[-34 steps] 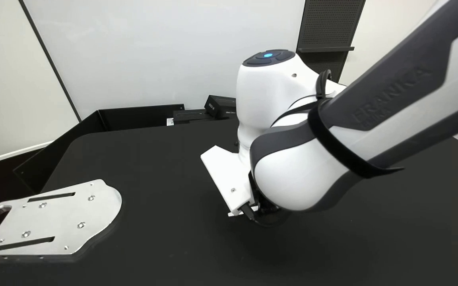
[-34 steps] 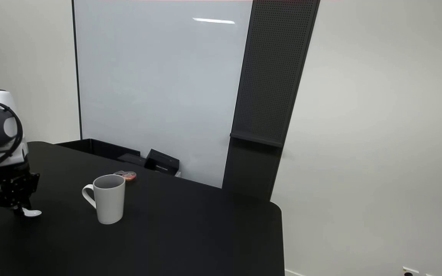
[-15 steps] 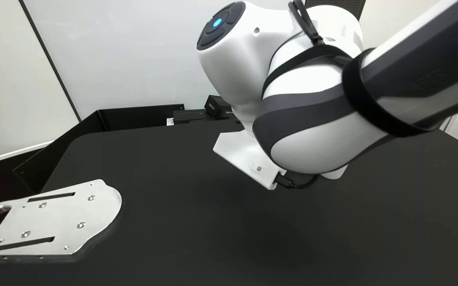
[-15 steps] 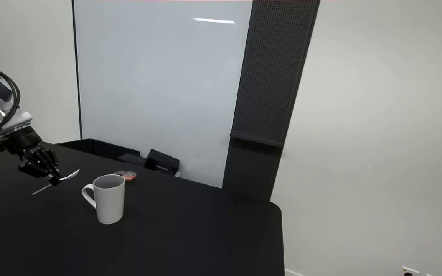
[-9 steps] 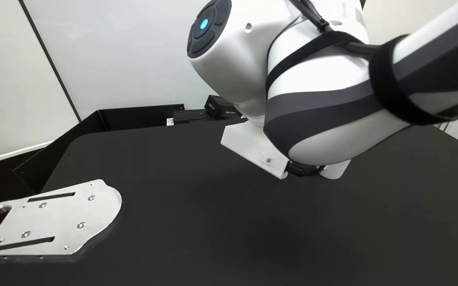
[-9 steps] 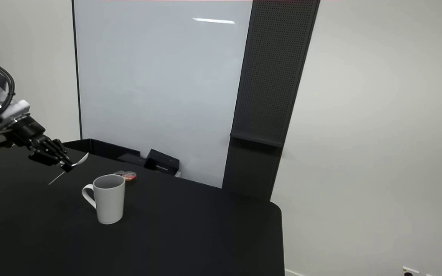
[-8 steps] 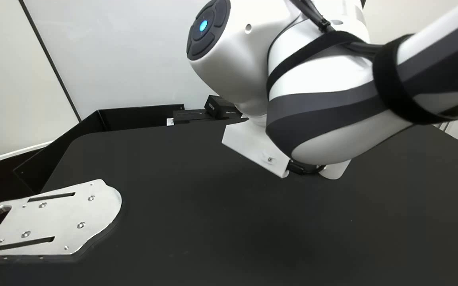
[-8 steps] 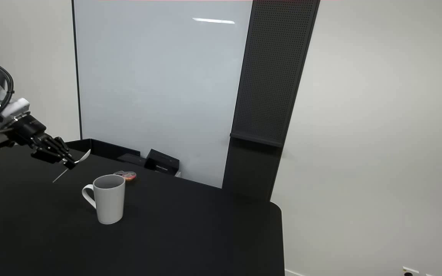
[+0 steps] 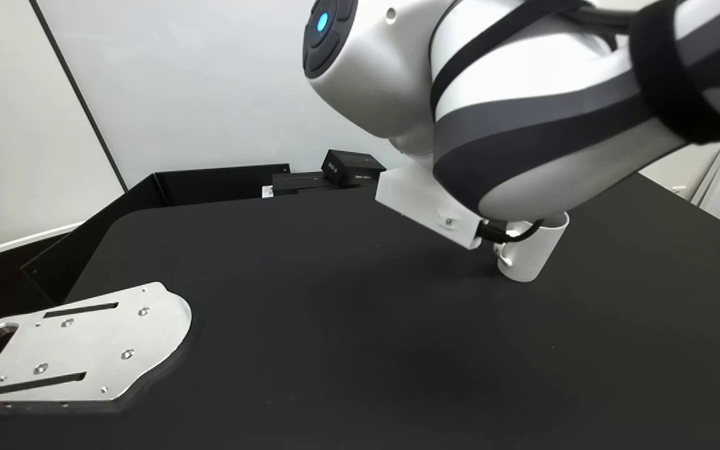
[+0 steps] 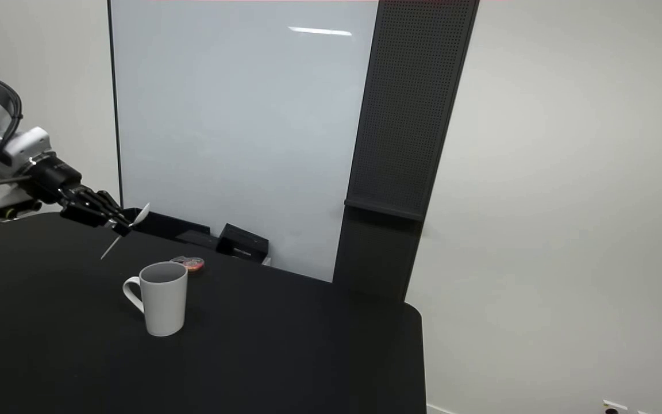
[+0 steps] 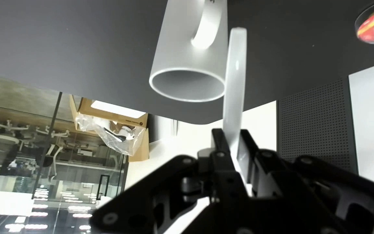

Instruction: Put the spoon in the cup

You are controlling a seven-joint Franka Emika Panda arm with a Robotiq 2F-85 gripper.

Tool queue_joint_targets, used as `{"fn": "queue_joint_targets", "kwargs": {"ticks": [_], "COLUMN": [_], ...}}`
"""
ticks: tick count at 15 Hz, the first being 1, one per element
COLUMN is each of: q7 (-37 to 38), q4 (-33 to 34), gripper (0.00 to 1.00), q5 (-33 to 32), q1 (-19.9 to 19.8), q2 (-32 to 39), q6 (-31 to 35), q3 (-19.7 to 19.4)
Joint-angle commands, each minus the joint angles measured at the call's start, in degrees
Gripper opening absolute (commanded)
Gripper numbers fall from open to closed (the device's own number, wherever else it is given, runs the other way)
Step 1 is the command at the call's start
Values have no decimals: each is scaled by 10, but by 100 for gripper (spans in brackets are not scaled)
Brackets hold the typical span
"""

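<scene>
Fingers (image 11: 220, 143) are clamped on the spoon (image 11: 234, 84), which is held mid-air, tilted, bowl end up, handle slanting down twd the bench (image 10: 296, 356). Spoon's outside the cup (image 10: 164, 305), near it, w/ a gap btwn. I can't make out the bowl in the wrist view; in an exterior view the arm (image 9: 541, 131) blocks fingers & spoon completely, & its black cable (image 9: 494, 234) crosses in front of the cup. Cup's upright, base cut off in the wrist view. Beyond it, apart, a small reddish thing (image 10: 194, 264), slightly overlapped by the cup's rim; can't ID it. Silver plate (image 9: 97, 337) w/ slots, cut off at the edge. Further back, a black box (image 9: 354, 167) w/ pale lettering, too tiny to read; then a perforated panel (image 10: 417, 103). Way off, a cardboard box (image 11: 115, 117) w/ clear plastic (image 11: 122, 139), its print illegible.
</scene>
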Motion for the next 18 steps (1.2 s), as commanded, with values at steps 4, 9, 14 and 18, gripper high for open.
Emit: {"fn": "queue_joint_targets", "kwargs": {"ticks": [4,9,14,18], "q7": [32,39,45,44], "q4": [-4,-11,-18,-29], "gripper": [3,3,3,3], "q5": [-39,-73,-104,-103], "q1": [-61,-96,-124,-141], "q2": [-45,-60,-58,-59], "q6": [-54,-52,-46,-48], "q3": [48,64,68,72]}}
